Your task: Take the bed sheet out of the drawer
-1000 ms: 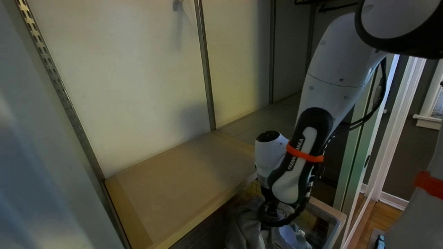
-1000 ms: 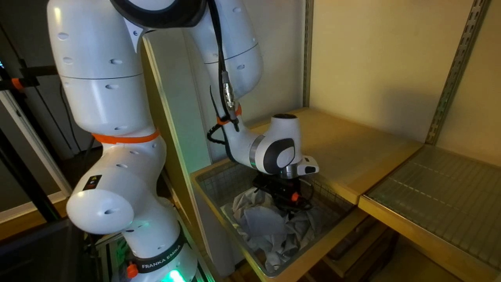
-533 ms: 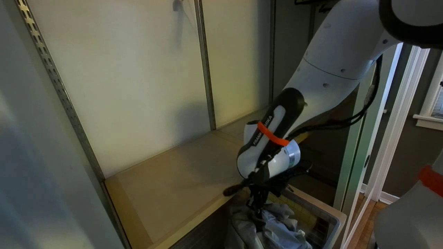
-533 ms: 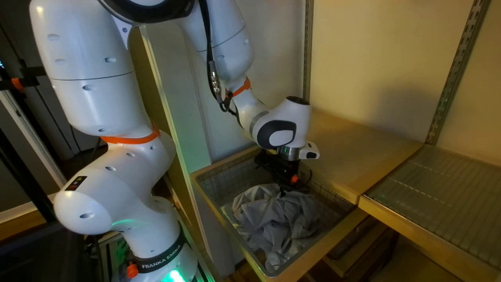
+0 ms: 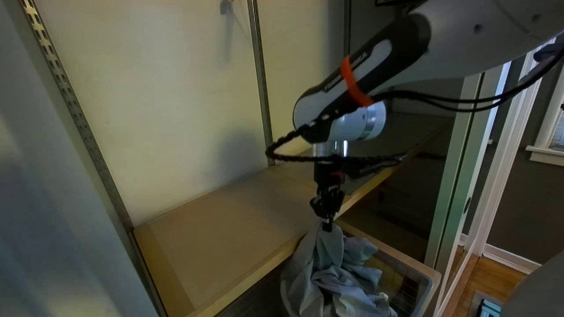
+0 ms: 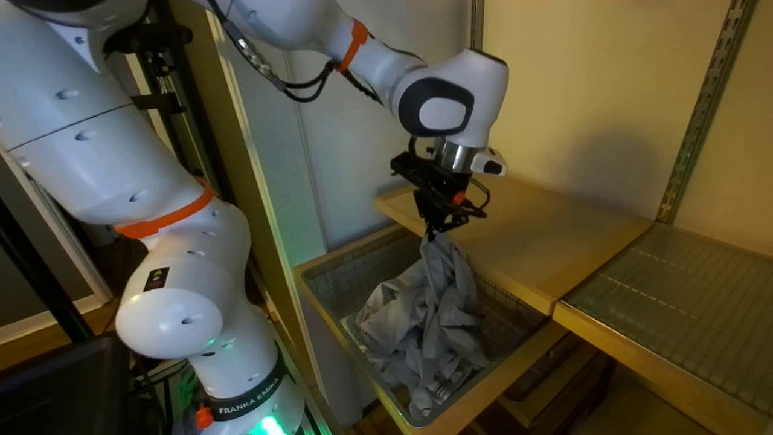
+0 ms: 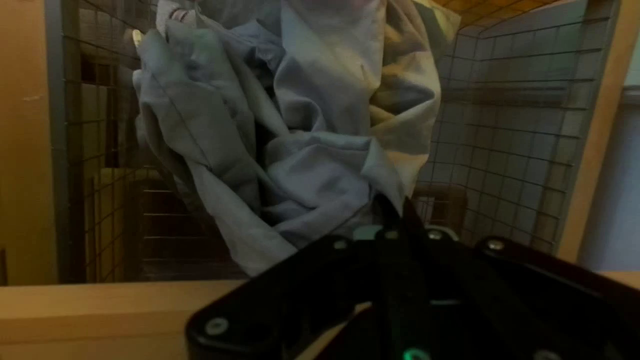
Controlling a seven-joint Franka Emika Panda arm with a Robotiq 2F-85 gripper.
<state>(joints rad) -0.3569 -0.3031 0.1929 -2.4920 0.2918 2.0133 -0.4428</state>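
The grey bed sheet [image 5: 339, 277] lies crumpled in the wire drawer [image 5: 414, 266], with one part pulled up into a peak. In an exterior view the sheet [image 6: 416, 314] rises from the drawer [image 6: 501, 383] to my gripper [image 6: 430, 234]. My gripper [image 5: 327, 224] points down above the drawer and is shut on the top of the sheet. In the wrist view the fingertips [image 7: 404, 212] pinch a fold of the sheet [image 7: 325, 170], and most of it hangs below inside the drawer [image 7: 595, 145]. The bottom of the sheet is hidden.
A wooden shelf [image 5: 229, 211] borders the drawer, also seen in an exterior view [image 6: 531, 223]. A glass-topped shelf [image 6: 676, 302] stands beside it. A pale side panel [image 6: 302, 199] rises at the drawer's other side. Wall rails [image 5: 260, 83] run up the back wall.
My gripper was low in the drawer at the sheet. It has risen above the drawer rim, drawing part of the sheet up with it. The arm has lifted and swung its wrist round.
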